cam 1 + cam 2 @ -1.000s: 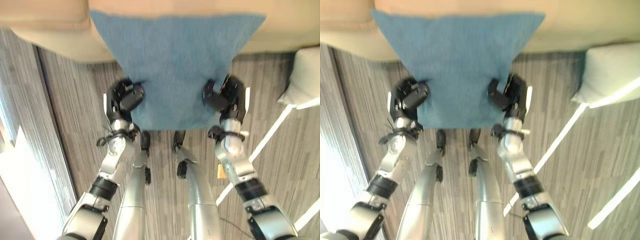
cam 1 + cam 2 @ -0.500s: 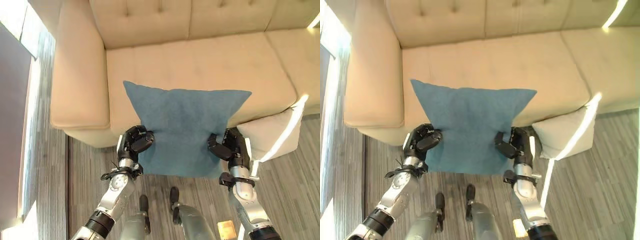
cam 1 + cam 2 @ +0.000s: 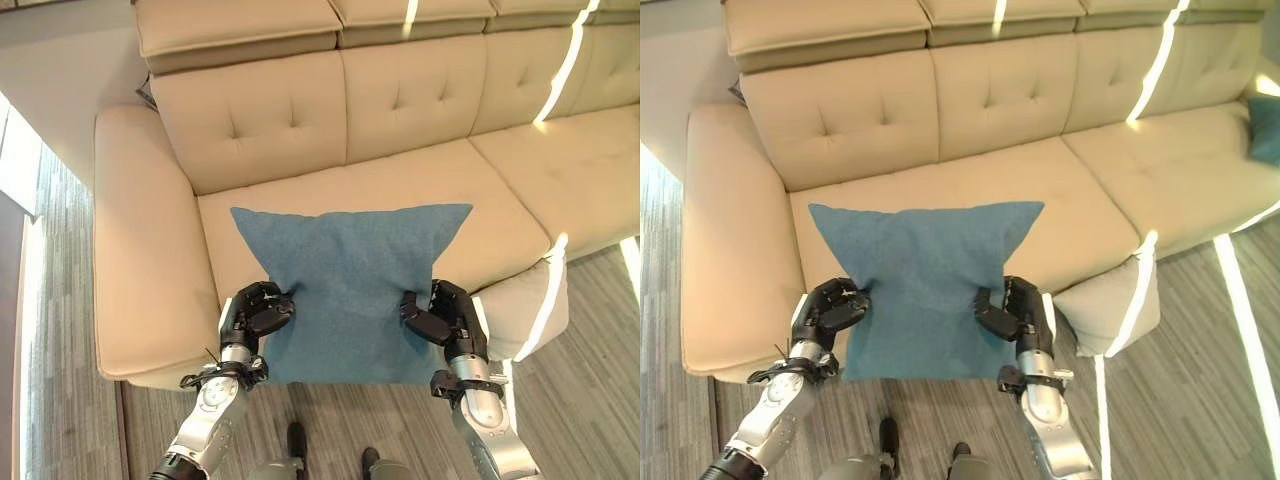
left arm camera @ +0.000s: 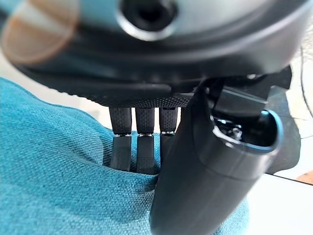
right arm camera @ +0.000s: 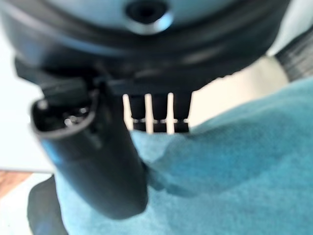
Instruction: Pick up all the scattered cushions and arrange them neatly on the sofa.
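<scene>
Left hand (image 3: 258,312) pinches the blue cushion (image 3: 350,285) at its 8 o'clock edge; right hand (image 3: 441,318) clamps the 4 o'clock edge. Cushion hangs over the sofa (image 3: 400,190) seat front. Judged light, soft, non-slip weave; fabric dimples under the fingers (image 4: 138,147), so side-edge holds suit. Pale cushion (image 3: 525,305) leans at 4 o'clock.

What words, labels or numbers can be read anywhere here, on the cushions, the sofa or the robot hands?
None: no readable text shows.
Blue cushion: plain fabric, no label.
Sofa: plain, no tag with print.
Pale cushion leaning against the sofa front: no print.
Left robot hand and right robot hand, both gripping the blue cushion: no markings legible.
</scene>
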